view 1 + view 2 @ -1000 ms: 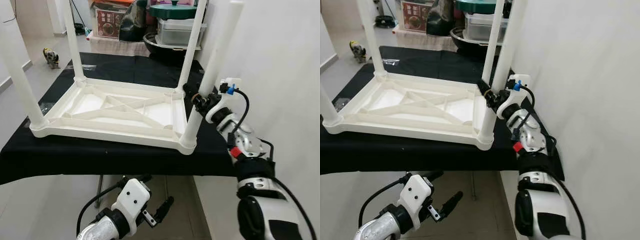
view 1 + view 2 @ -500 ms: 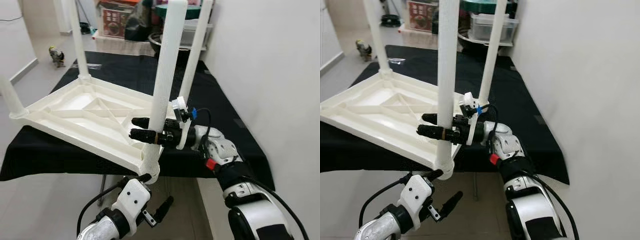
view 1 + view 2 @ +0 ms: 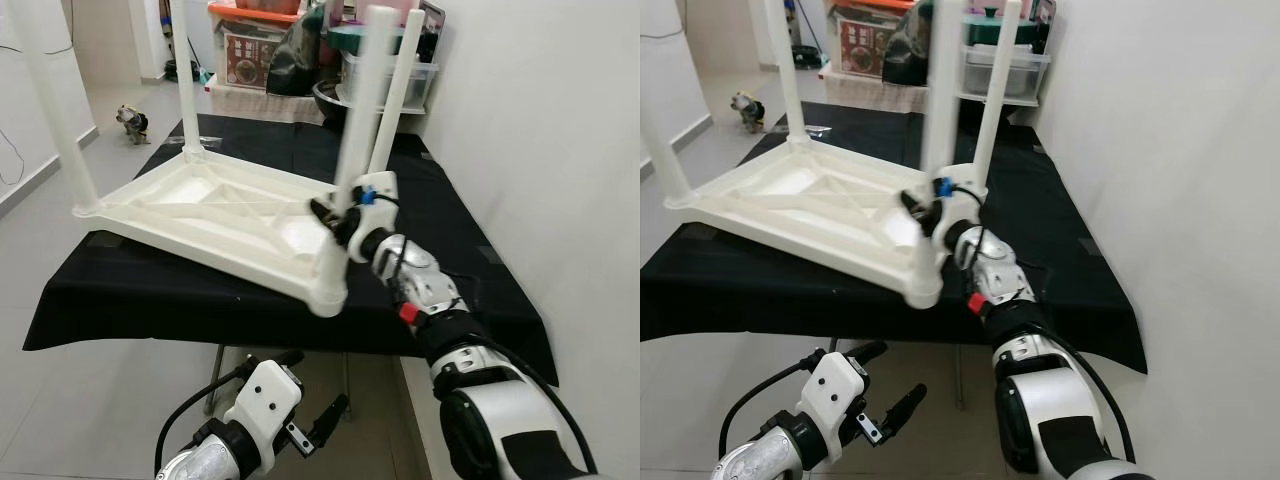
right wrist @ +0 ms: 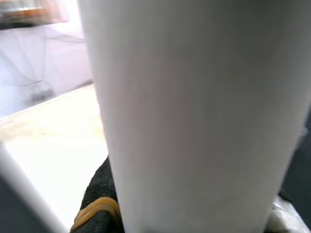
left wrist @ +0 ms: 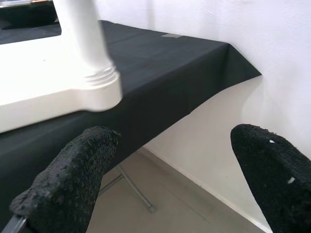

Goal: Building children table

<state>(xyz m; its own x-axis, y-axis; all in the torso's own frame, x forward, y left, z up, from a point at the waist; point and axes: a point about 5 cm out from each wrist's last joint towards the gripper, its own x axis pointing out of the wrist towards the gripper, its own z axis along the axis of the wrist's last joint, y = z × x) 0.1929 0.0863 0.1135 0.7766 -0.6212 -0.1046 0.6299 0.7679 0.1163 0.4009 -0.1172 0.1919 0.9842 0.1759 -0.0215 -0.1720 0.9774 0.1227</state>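
Jaws of the right gripper pinch a leg of the upturned children's table; left jaws spread wide

Right gripper clamps the near-right leg low on its shaft, the white post close against the wrist camera, and that corner hangs out past the edge of the worktop, which wears a black cloth. White plastic table lies tilted, underside up, four legs counted, all standing in their corner sockets. Left gripper hangs low in front of the worktop, its two black fingers well apart and holding nothing. Behind the worktop sit clear storage bins and a red printed box whose writing is too small to read. Farther back, a small dog stands on the floor
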